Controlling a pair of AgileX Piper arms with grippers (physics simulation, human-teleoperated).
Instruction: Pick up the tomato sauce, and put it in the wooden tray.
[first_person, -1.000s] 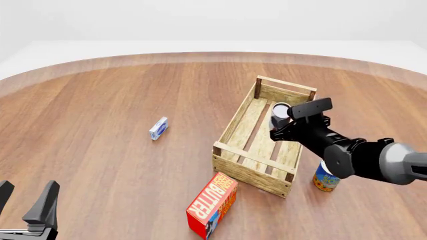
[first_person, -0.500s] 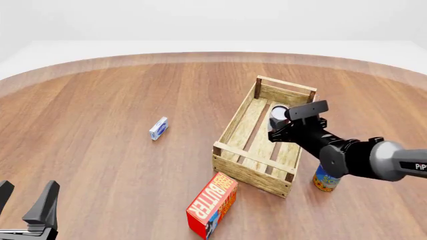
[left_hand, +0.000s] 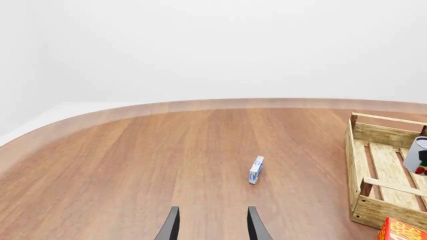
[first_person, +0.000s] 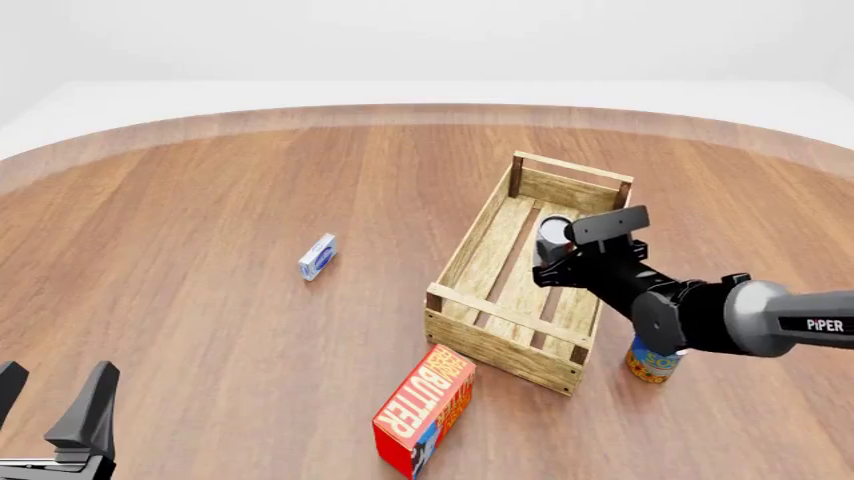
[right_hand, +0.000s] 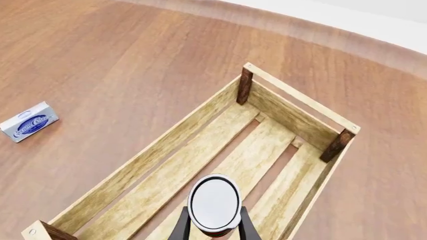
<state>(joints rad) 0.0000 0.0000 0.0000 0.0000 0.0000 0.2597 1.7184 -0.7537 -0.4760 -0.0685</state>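
Note:
The tomato sauce (first_person: 553, 231) shows its silvery-white top, and my right gripper (first_person: 550, 256) is shut on it. It hangs low over the inside of the wooden tray (first_person: 466, 246), toward the far half. In the right wrist view the can (right_hand: 215, 201) sits between the fingers (right_hand: 179, 230) above the tray's slats (right_hand: 155, 156). Whether its base touches the slats is hidden. The left wrist view shows the can (left_hand: 418, 154) and the tray (left_hand: 356, 165) at the edge of the picture. My left gripper (first_person: 51, 398) is open and empty at the near left, also shown in its wrist view (left_hand: 212, 226).
A red-orange butter box (first_person: 424, 408) lies just in front of the tray's near corner. A blue-and-orange can (first_person: 650, 363) stands right of the tray, under my right arm. A small blue-white box (first_person: 316, 257) lies left of the tray.
My right gripper has lowered the can a little, down toward the tray's slats. The left arm has not moved.

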